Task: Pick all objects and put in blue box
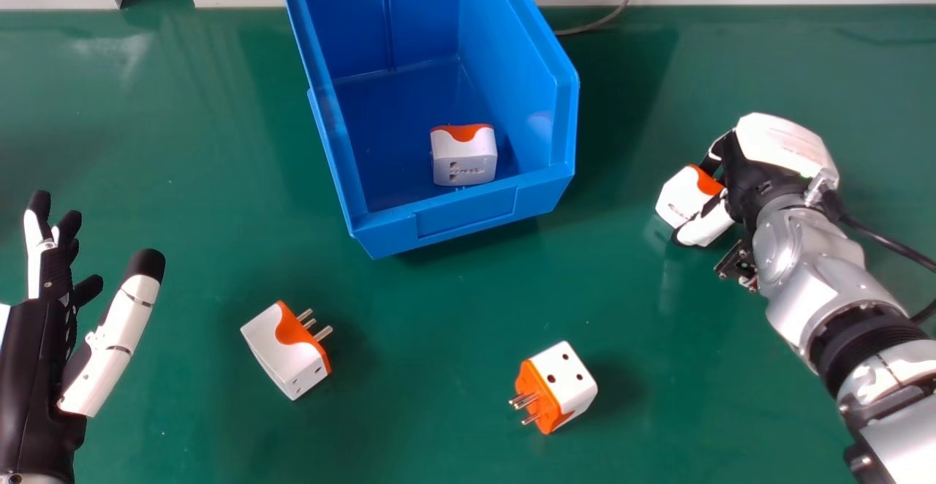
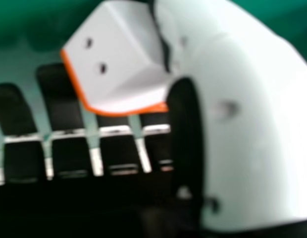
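Head view: Right hand closes on an adapter, right of the box

Head view: On a green desk, the robot's right hand has its thumb on the near side of a white and orange adapter and its fingers on the far side, well apart from the blue box; whether the adapter touches the desk cannot be told. Inside the box, a second adapter sits on the floor near the front wall, its orange part uppermost. Two more lie on the desk in front: one toward the left, its pins pointing away to the right, and one right of it, with pins pointing left. The left hand is at the left edge, empty, its thumb and fingers apart. A cable runs near the box's far right side.

Right hand view: The adapter is between the thumb and the fingers. A white face with two dark holes shows, and the orange edge lies over the fingers. Green desk surface is seen beyond.
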